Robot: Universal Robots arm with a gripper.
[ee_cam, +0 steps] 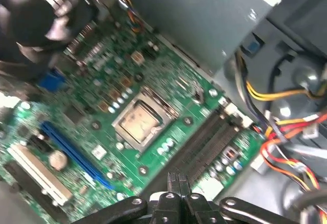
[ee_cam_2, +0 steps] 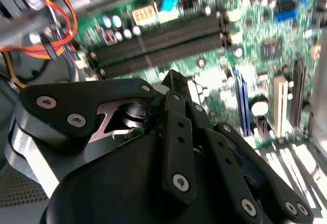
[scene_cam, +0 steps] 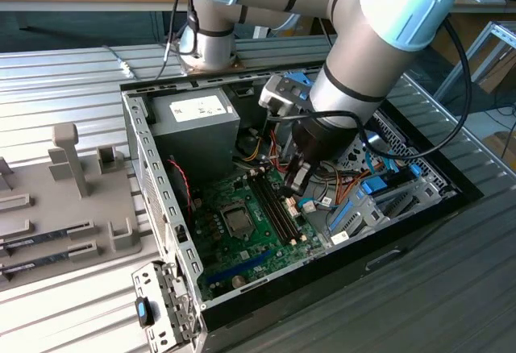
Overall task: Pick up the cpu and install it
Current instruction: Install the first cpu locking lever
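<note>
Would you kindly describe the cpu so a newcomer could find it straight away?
Look inside the open computer case, at the green motherboard on its floor. Beside the two long dark memory slots sits the cpu, a small flat square in a metal frame, the only dull metallic square on the board.

The claw has its fingertips pressed together above the green motherboard, near the black memory slots and the square socket.
</note>
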